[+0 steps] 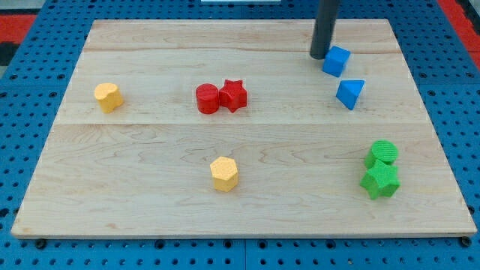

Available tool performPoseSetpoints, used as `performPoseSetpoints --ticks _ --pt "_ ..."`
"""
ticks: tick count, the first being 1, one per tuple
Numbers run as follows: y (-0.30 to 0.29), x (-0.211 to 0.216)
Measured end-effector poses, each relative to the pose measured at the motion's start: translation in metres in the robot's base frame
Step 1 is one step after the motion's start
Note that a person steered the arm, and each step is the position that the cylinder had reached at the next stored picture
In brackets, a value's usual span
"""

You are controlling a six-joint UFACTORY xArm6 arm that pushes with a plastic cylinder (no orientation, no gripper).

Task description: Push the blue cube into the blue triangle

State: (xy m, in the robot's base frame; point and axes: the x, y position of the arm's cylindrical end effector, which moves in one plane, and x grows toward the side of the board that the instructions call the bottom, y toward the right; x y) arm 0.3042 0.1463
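Near the board's top edge, my tip (320, 56), a jawless rod holding nothing, touches the blue cube (337, 61); next I push it down into the blue triangle (350, 93).

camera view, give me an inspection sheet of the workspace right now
surface: pale wooden board, flat, lying on a blue perforated base.
job's things: blue cube near the view's top right; blue triangle just below it, a small gap between them.
clutter: red cylinder touching red star; yellow block at the view's left; yellow hexagon lower centre; two green blocks touching, lower right.
grippers: no jaws; my tip rests at the cube's upper left edge, touching or nearly so.
cables: nothing seen.
surroundings: red strips beyond the base at the top corners.
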Motion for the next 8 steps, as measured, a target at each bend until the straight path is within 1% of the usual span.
performPoseSetpoints --ticks 1,2,3,4,5,7,8 --pt "0.007 0.002" --pt "0.016 -0.025" --pt "0.045 -0.01" --pt "0.027 0.02" --pt "0.027 0.018" --pt "0.002 0.069" --pt "0.002 0.07"
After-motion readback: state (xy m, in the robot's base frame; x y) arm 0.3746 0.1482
